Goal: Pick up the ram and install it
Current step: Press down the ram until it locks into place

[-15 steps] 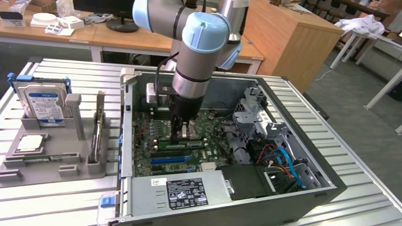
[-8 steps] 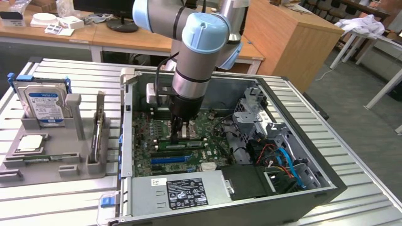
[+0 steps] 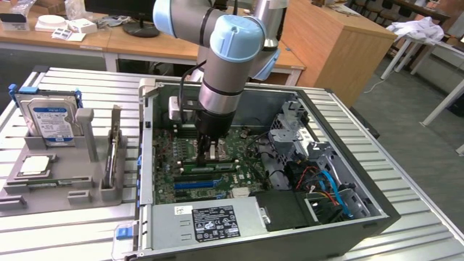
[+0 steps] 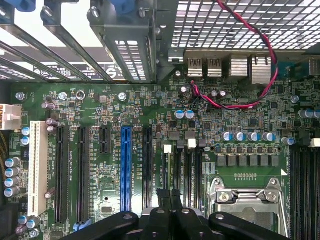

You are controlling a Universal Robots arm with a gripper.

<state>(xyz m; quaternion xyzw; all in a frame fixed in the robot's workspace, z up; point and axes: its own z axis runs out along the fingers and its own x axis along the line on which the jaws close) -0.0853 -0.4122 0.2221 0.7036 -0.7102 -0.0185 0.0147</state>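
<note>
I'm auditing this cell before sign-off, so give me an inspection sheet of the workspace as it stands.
Surface: slatted metal table, open computer case on it.
Job's things: slim green strip, possibly the ram, on the motherboard under the tool; seating unclear.
Clutter: hard drive upright in grey fixture beside the case.
Tool: shut, lowered inside the case; nothing seen between its fingertips.
Cables: red-and-black wire across the motherboard; blue and orange cables at the exterior view's right.
Surroundings: wooden desks, white cloth behind.
</note>
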